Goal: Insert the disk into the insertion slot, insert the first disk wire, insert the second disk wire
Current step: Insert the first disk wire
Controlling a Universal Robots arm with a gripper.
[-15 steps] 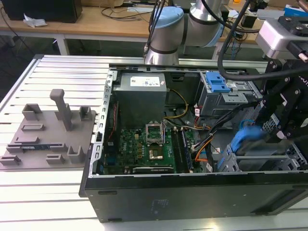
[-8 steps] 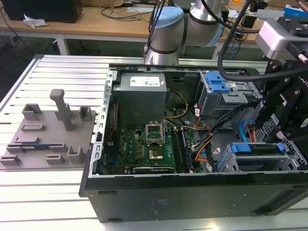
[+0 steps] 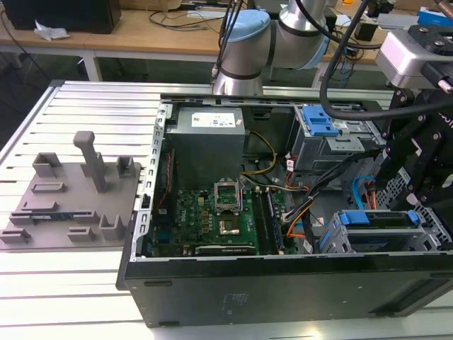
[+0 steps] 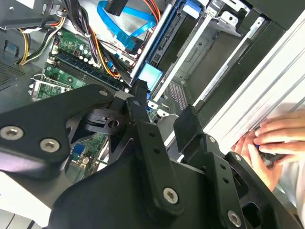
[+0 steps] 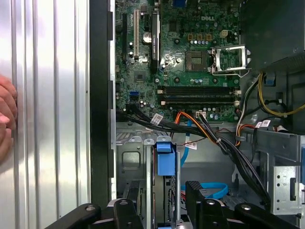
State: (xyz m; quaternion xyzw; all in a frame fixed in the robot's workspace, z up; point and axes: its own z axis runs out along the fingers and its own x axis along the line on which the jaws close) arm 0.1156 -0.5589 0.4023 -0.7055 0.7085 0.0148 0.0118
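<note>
Hovering over: the disk, with the gripper above its right end, at the exterior view's right.
Claw: spread wide, one of the fingers on each side of the disk's thin edge. It appears to hold nothing.
Disk: on edge in the insertion slot, in the near right corner of the case, blue carrier uppermost. I judge it seated.
Long axis: left to right along the case's near wall, so the jaws span its thickness.
Second disk wire: loops just far of the disk; I cannot tell whether it is plugged in.
Hand: a person's, on the table beside the case.
Print: a white sticker on the power supply and white tags on cables.
</note>
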